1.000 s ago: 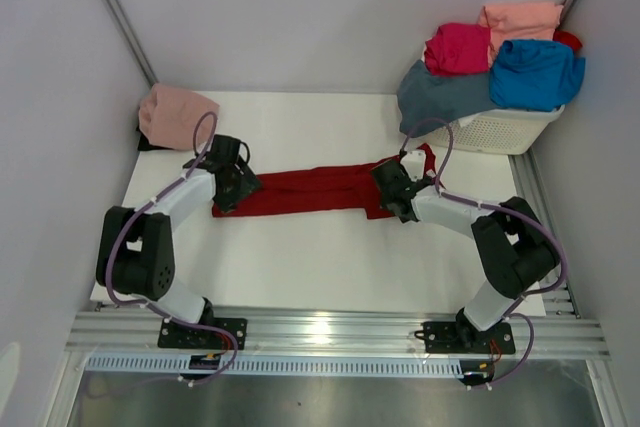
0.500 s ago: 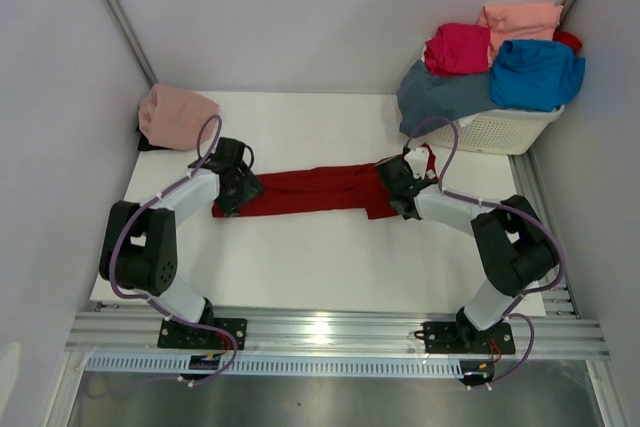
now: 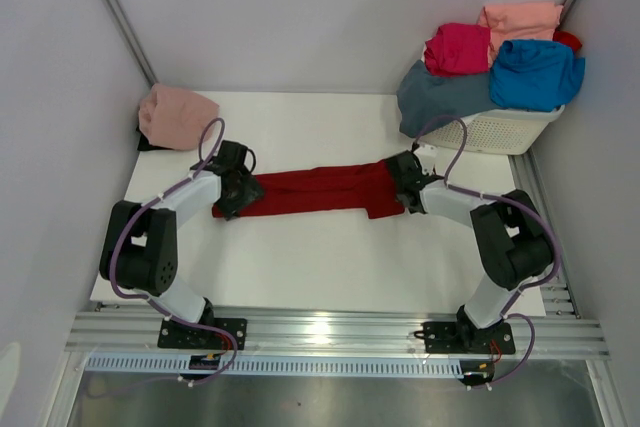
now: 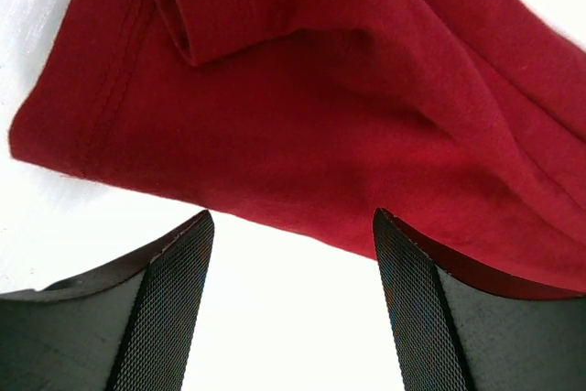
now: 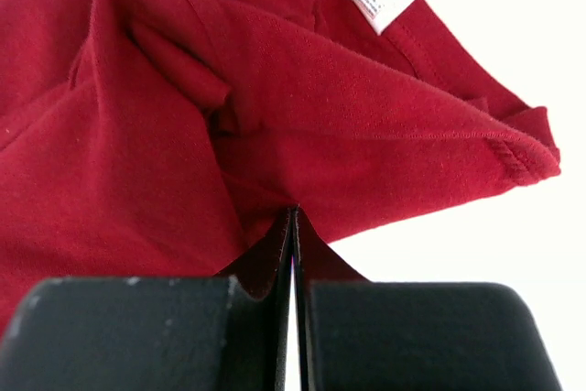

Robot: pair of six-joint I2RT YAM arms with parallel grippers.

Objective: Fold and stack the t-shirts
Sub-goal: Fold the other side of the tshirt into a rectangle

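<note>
The right gripper (image 5: 293, 215) pinches only a thin fold of the dark red t-shirt (image 3: 320, 190) just ahead of it, and the left gripper (image 4: 291, 244) stands spread before its other end, so I think the cloth may slip out when pulled.

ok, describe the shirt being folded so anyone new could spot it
Start at the middle of the white table. The dark red shirt lies there as a long band. The others are bunched up: a pink one far left, a heap on the basket.
</note>
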